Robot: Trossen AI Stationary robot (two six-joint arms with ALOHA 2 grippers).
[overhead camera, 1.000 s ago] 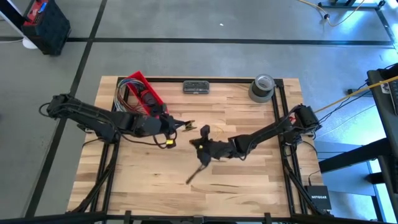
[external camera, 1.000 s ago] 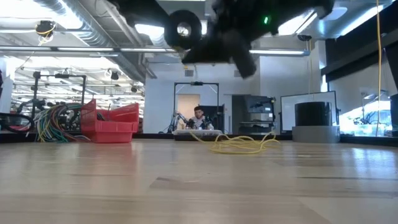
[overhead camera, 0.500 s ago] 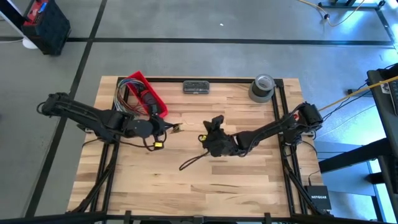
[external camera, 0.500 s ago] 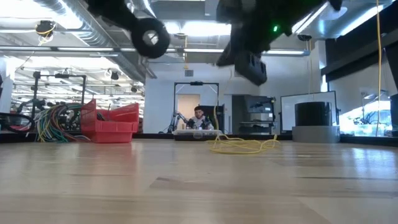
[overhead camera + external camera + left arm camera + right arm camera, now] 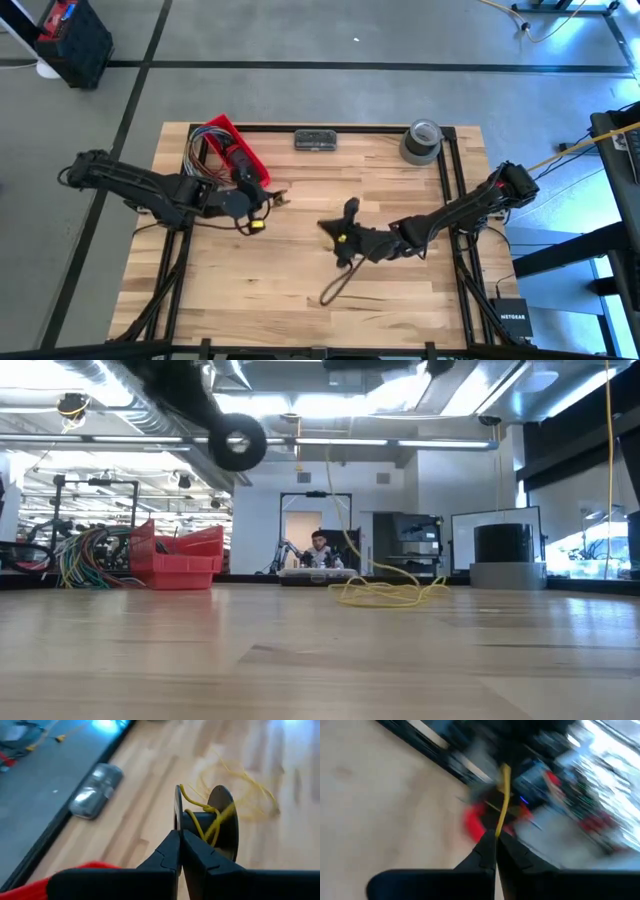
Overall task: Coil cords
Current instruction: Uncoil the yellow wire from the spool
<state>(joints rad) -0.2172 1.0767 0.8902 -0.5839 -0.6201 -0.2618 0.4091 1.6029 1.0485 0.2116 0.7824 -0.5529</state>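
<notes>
Compared with the frame half a second earlier, the right arm had risen, while the right gripper stayed near the middle of the table (image 5: 400, 300) in the high view, and its dark shadow loop on the wood had shifted with it. In the low view the right arm had lifted almost out of the top of the picture. The left gripper (image 5: 268, 198) had hardly moved, staying close beside the red bin (image 5: 232, 145) of multicoloured wires (image 5: 85, 555).

The left jaws were closed on a small dark spool (image 5: 220, 822) wound with a few turns of the cord (image 5: 212, 822). The right jaws were pinched shut on a strand of the same cord, seen in its wrist view rising straight from the fingertips.

The cord was thin, yellow and limp. A loose tangle of it lay on the table far from the low camera, with one strand rising from it toward the right arm.
</notes>
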